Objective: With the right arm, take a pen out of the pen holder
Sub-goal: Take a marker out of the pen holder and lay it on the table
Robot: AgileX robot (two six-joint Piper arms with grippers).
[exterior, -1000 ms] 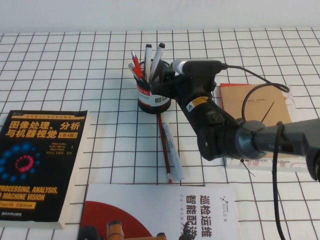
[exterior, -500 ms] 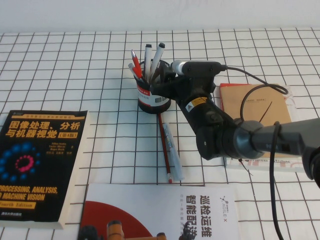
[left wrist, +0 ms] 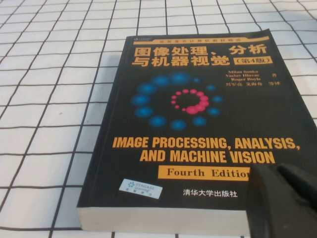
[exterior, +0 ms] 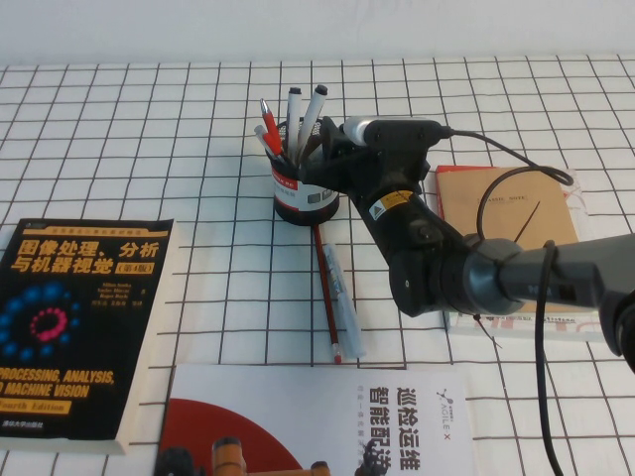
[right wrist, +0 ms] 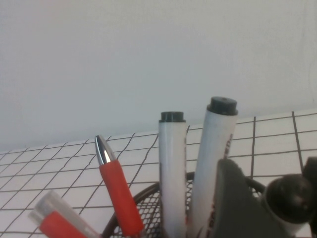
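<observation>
High view: the right gripper [exterior: 325,157] reaches into the pen holder [exterior: 303,198], low enough to catch a barrel.

Left wrist view: the left gripper [left wrist: 285,198] hangs idle over a book [left wrist: 188,124]; I cannot tell whether it is open or closed.

Right wrist view: the fingers [right wrist: 237,198] stand apart either side of a dark-capped pen [right wrist: 291,196] in the holder, apparently not yet clamped.

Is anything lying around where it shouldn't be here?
A red pen and a clear pen lie loose on the table in front of the pen holder, not in it. Right pincer is at the holder; left pincer is by the book.
</observation>
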